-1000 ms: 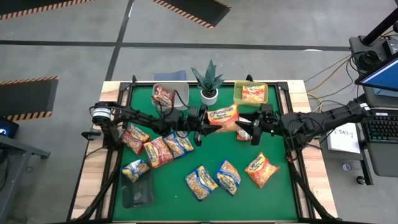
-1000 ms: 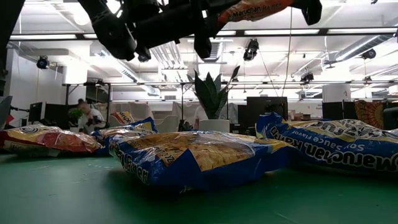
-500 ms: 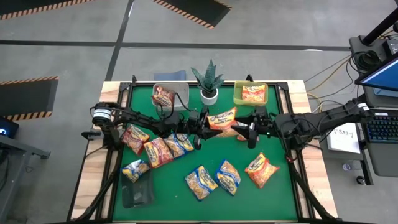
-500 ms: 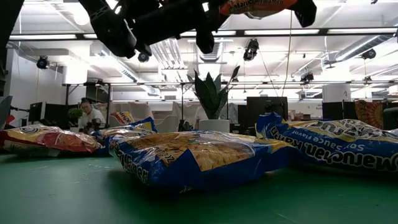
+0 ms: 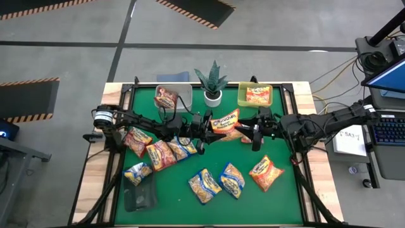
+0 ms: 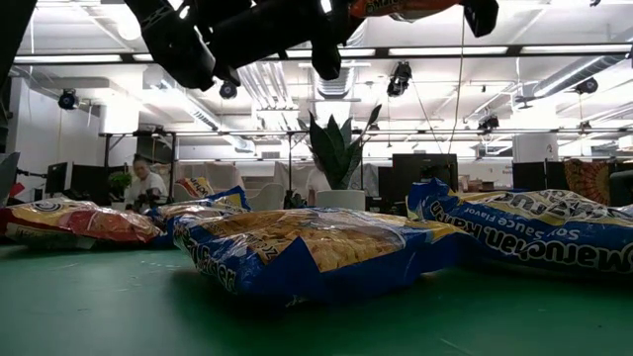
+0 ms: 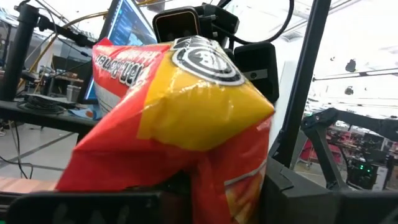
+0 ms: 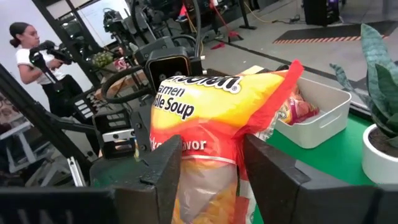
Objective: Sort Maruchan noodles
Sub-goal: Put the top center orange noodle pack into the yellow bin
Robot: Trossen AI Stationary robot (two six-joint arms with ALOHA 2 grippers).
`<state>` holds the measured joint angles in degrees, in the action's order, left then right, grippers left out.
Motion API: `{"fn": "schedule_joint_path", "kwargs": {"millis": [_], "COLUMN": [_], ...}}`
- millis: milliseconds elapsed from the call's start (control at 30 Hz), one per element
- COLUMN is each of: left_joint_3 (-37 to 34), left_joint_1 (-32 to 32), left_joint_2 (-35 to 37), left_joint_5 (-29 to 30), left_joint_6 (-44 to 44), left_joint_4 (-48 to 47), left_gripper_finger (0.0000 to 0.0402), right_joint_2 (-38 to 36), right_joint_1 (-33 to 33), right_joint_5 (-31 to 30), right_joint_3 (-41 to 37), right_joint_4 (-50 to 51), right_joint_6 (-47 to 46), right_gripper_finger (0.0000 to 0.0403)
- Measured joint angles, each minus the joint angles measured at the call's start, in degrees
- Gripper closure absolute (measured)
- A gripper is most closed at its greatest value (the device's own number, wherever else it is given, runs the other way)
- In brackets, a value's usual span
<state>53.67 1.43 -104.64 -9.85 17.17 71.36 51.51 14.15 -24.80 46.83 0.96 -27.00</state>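
Note:
One orange-red Maruchan packet (image 5: pixel 226 120) hangs in mid-air above the middle of the green table, between my two grippers. My left gripper (image 5: pixel 206 128) is shut on its left end and my right gripper (image 5: pixel 251 130) is shut on its right end. The low view shows the packet (image 6: pixel 404 8) high above the table. Other packets lie flat on the mat: red ones (image 5: pixel 137 140) (image 5: pixel 160 154), blue-yellow ones (image 5: pixel 183 147) (image 5: pixel 232 180) and an orange one (image 5: pixel 266 173). One red packet lies in the white bin (image 5: pixel 174 98); one orange packet lies in the yellow-green bin (image 5: pixel 255 95). My left gripper (image 7: pixel 186 199) holds the packet's lower red end (image 7: pixel 205 168), coming level from the table's left. The packet itself hides where the fingers meet it. The packet is lifted clear and bulges up in front of the camera. My right gripper (image 8: pixel 211 177) pinches the packet's clear-and-red end (image 8: pixel 208 158) between its two fingers (image 8: pixel 163 171), coming level from the table's right. The packet is lifted clear of the table, and its printed face stands up beyond the fingers.
A potted green plant (image 5: pixel 212 85) stands at the far edge between the two bins. A dark tray (image 5: pixel 140 197) sits at the near left corner. More blue-yellow packets (image 5: pixel 137 172) (image 5: pixel 204 185) lie near it. A person (image 8: pixel 37 53) stands in the room beyond the table.
My right gripper has moved toward the table's left, in to the packet's right end. The packet and both grippers have stayed at about the same height. My left gripper has kept its hold.

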Motion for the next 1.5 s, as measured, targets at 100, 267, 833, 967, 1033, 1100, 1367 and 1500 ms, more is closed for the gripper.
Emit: {"fn": "schedule_joint_path", "kwargs": {"millis": [100,267,833,967,1033,1100,1367,1500], "left_joint_3": [0.0,0.0,-1.0,-1.0,-1.0,-1.0,-1.1,-1.1], "left_joint_1": [0.0,0.0,-0.9,-0.9,-0.9,-0.9,-1.0,-1.1], "left_joint_2": [0.0,0.0,0.0,0.0,-0.1,-0.1,-0.1,-0.1], "left_joint_5": [0.0,-0.1,-9.4,-6.5,-4.6,-3.4,-3.6,-3.8], "left_joint_6": [0.0,-0.2,-6.3,-5.2,-4.3,-4.1,-4.2,-4.1], "left_joint_4": [-0.1,-0.4,0.6,0.6,0.6,0.6,0.7,0.9], "left_gripper_finger": [0.0325,0.0325,0.0325,0.0325,0.0325,0.0325,0.0325,0.0325], "right_joint_2": [0.0,-1.1,-9.4,-7.8,-6.2,-4.6,0.1,0.8], "right_joint_1": [0.0,0.0,0.2,0.2,0.2,0.2,0.1,0.1], "right_joint_5": [0.2,0.9,11.2,12.3,13.2,13.4,14.4,14.4], "right_joint_3": [0.0,0.0,4.5,4.5,4.5,4.5,4.4,4.4], "right_joint_4": [0.0,0.7,19.5,19.6,19.5,19.1,10.1,7.1], "right_joint_6": [0.8,1.3,-12.7,-13.6,-13.0,-11.9,-6.0,-4.4], "right_gripper_finger": [0.0268,0.0315,0.017,0.0109,0.0083,0.0063,0.0046,0.0059]}}
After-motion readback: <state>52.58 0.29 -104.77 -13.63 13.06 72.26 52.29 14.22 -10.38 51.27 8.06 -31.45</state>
